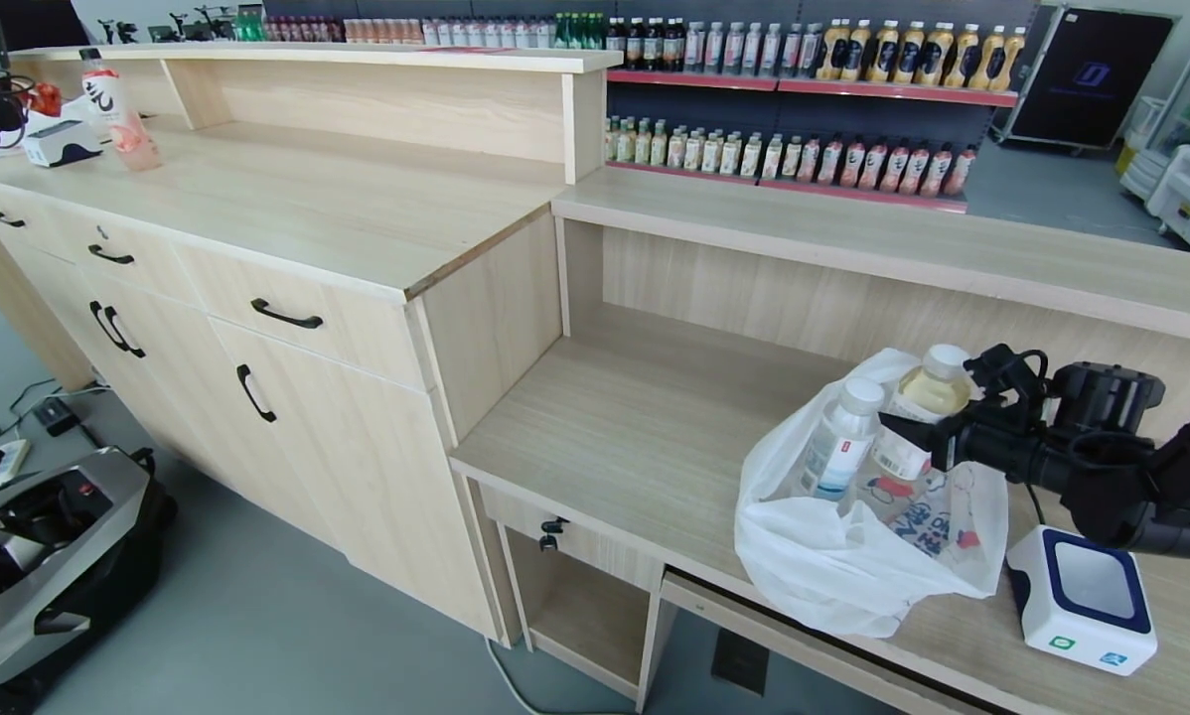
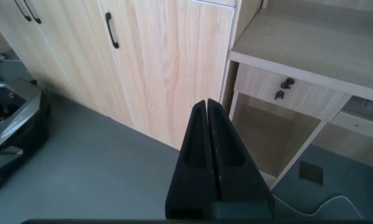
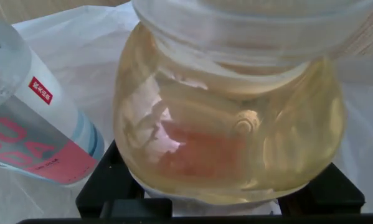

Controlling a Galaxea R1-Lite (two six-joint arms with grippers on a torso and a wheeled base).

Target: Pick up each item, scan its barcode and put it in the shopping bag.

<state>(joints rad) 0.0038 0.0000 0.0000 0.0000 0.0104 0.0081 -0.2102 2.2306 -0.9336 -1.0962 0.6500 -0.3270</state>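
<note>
Holding the yellow-drink bottle (image 1: 931,395) with my right gripper (image 1: 915,437), I read the jaws as clamped across its upper body. The right wrist view has the bottle (image 3: 230,143) sitting between the two dark fingers, close up to the camera.

In the head view the bottle stands nearly upright, cap toward 12 o'clock. Its base is sunk into the mouth of the white shopping bag (image 1: 833,556), which slumps on the low desk (image 1: 645,417). So the bag's floor lies at 6 o'clock from the gripper, along the bottle's own long axis. By my judgement the coming move is a short straight lowering, then a release.

A clear bottle (image 1: 843,437) with a white cap leans in the bag at about 8 o'clock from mine, just beside it. I cannot tell whether they touch, and I would keep mine from knocking it over. The scanner (image 1: 1082,596) sits on the desk at 4 o'clock, just beside the bag.

My left gripper (image 2: 212,155) is closed on nothing, hanging low by the cabinet doors and well apart from the bag. The right arm is the one for this.
</note>
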